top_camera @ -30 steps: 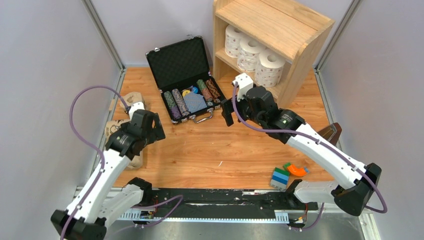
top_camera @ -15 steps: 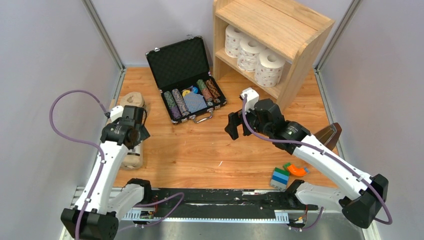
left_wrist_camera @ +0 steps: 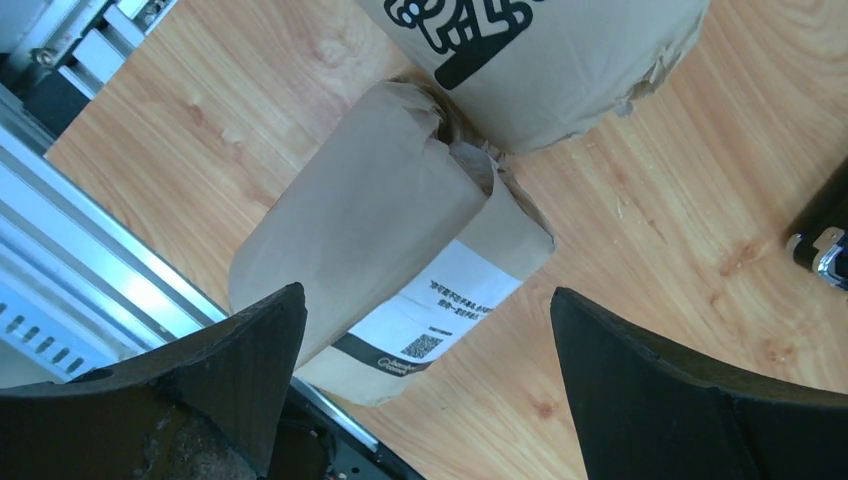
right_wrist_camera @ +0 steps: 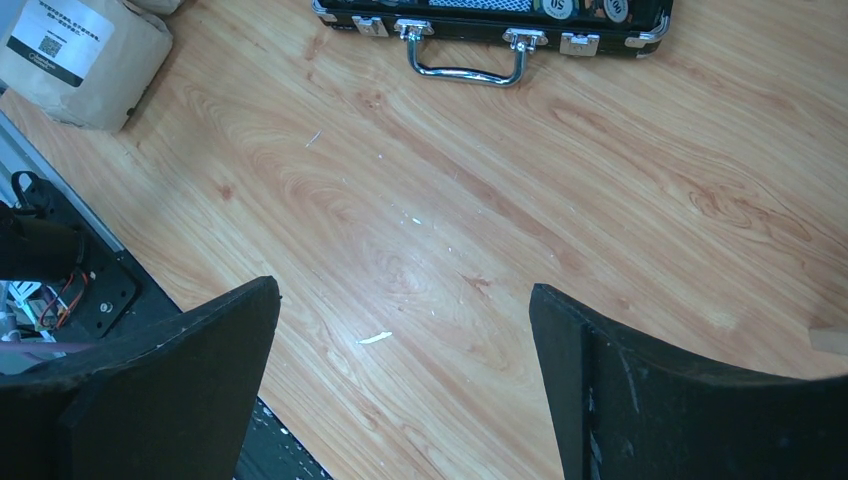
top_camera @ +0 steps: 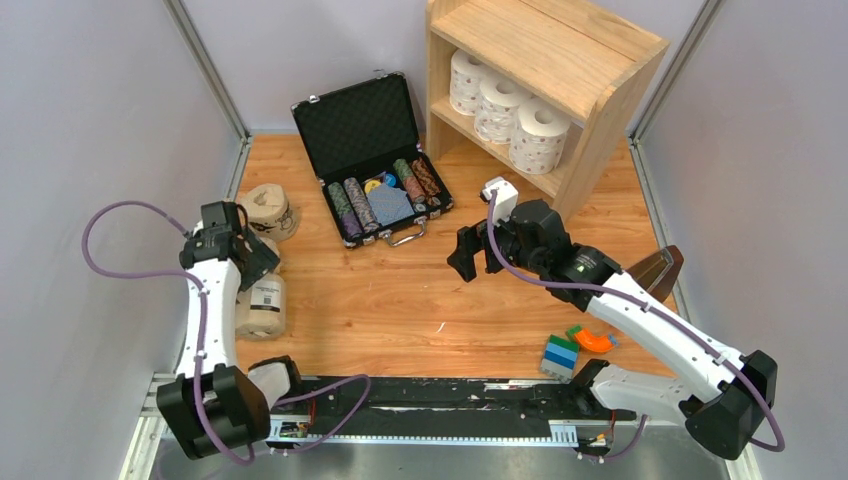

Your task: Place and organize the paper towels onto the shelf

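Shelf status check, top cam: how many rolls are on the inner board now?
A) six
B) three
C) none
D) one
B: three white rolls stand side by side on the inner board of the shelf, while the tan rolls lie on the table near the left arm.

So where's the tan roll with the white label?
In the top view, the tan-wrapped roll with the white label lies near-left on the wooden table, under the open left gripper, beside a cartoon-printed tan roll.
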Action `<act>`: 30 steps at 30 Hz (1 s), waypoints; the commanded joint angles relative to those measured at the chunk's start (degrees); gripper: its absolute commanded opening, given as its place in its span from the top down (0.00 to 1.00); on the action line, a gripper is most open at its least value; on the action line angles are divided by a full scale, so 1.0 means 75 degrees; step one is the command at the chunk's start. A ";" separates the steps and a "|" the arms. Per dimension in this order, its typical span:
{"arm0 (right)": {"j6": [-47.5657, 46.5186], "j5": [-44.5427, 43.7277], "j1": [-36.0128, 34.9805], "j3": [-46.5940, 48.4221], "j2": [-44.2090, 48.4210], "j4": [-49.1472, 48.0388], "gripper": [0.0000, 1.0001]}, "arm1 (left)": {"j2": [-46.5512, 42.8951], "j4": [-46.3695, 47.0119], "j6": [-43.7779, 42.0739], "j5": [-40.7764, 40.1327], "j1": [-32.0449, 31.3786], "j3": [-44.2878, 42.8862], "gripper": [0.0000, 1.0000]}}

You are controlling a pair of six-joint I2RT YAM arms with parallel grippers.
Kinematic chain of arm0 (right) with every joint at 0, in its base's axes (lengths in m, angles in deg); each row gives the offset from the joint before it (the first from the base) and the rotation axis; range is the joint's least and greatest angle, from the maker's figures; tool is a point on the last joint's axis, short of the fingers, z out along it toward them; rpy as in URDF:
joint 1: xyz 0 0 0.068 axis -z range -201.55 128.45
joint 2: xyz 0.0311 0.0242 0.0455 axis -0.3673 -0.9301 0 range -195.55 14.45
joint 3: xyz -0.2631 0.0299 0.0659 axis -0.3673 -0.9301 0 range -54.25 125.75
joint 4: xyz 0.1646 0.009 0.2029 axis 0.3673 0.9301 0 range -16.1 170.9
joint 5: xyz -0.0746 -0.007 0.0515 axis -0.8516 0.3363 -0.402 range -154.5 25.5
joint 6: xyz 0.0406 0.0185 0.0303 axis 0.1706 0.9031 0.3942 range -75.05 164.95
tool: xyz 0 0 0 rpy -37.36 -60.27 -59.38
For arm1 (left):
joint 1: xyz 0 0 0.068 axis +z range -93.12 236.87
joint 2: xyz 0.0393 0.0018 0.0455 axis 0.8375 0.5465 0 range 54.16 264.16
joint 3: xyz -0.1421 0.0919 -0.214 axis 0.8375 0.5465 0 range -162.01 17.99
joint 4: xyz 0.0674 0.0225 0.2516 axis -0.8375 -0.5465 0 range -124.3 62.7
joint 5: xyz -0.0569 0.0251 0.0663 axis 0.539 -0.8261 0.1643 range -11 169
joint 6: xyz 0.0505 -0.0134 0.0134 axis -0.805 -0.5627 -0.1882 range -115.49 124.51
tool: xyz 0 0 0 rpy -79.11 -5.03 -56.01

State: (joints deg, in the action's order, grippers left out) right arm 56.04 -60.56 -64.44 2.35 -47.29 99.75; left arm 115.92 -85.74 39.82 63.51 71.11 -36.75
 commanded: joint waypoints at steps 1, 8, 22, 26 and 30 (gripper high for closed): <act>-0.0016 0.0015 0.0047 -0.0052 0.0071 -0.0389 0.01 | 0.0153 0.0844 -0.0664 0.1144 0.0800 0.0175 0.00; -0.0038 0.0071 0.0059 -0.0145 0.0207 -0.0444 0.01 | 0.0700 0.1085 -0.1632 0.2820 0.1440 0.0312 0.00; 0.0090 0.0421 0.0059 -0.0152 -0.0078 -0.0600 0.01 | -0.0537 0.2277 0.0899 0.5616 -0.0480 0.1773 0.00; 0.0131 0.0506 0.0059 -0.0095 -0.0259 -0.0601 0.01 | -0.0706 0.2999 0.1965 0.5345 -0.1704 0.1834 0.00; 0.0221 0.0637 0.0059 -0.0064 -0.0313 -0.0577 0.01 | -0.0568 0.2952 0.1879 0.5154 -0.2350 0.1707 0.00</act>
State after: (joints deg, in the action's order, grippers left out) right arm 56.42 -57.61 -64.20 1.17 -49.38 98.02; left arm 111.54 -66.18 50.70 102.90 56.67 -22.93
